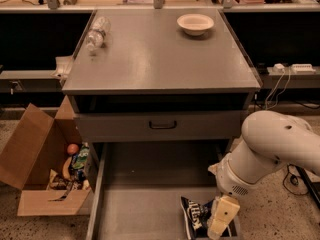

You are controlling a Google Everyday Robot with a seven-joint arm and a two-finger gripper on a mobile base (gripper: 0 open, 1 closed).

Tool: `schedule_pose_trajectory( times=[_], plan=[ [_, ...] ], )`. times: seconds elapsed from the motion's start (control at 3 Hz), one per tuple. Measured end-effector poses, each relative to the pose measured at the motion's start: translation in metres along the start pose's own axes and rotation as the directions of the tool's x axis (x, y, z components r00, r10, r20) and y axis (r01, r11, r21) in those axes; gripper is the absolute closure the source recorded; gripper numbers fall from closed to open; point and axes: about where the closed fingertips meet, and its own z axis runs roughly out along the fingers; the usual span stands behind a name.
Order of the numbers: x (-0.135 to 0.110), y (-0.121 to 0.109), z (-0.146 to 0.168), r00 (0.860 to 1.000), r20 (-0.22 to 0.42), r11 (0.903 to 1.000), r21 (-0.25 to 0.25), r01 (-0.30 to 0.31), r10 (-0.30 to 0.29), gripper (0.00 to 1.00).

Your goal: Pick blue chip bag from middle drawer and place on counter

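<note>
Blue chip bag (194, 216) is being seen on the floor of the middle drawer (135, 209), near its front right corner. It is crumpled and half upright, with its white lettering turned toward the camera. The drawer is being shown pulled wide open at the foot of the cabinet, with its low side walls running toward the viewer.

The gripper (220, 221) is being held low inside the drawer, at the bag's right edge, and its cream tip is being seen overlapping the bag. Whether the bag is being touched cannot be told, but the claw is released. The white arm (270, 149) is being reached in from the right, its bulky rounded link sitting just beside the cabinet's right front corner.

Above the open drawer, a closed drawer front (162, 134) with a dark handle is being shown. The counter (155, 59) is being occupied by two things, well apart. A pale bowl (195, 24) is standing near the back right, and a clear plastic bottle (96, 34) is lying on its side near the back left edge.

On the ground to the left of the cabinet, an open cardboard box (30, 154) is being used to hold mixed items, among them a round orange fruit and a green packet.
</note>
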Motion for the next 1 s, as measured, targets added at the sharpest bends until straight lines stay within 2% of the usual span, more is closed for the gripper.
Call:
schedule_pose_trajectory(
  times=[0.33,0.67,1.0],
  plan=[
    [0.006,-0.007,0.025,1.0,0.001,0.999,-0.043,0.005,-0.005,0.0],
    [0.022,-0.034,0.075,0.999,-0.014,0.9977,-0.06,0.032,-0.033,0.0],
    [0.035,-0.066,0.123,0.998,-0.015,0.9972,-0.05,0.056,-0.057,0.0]
  ],
)
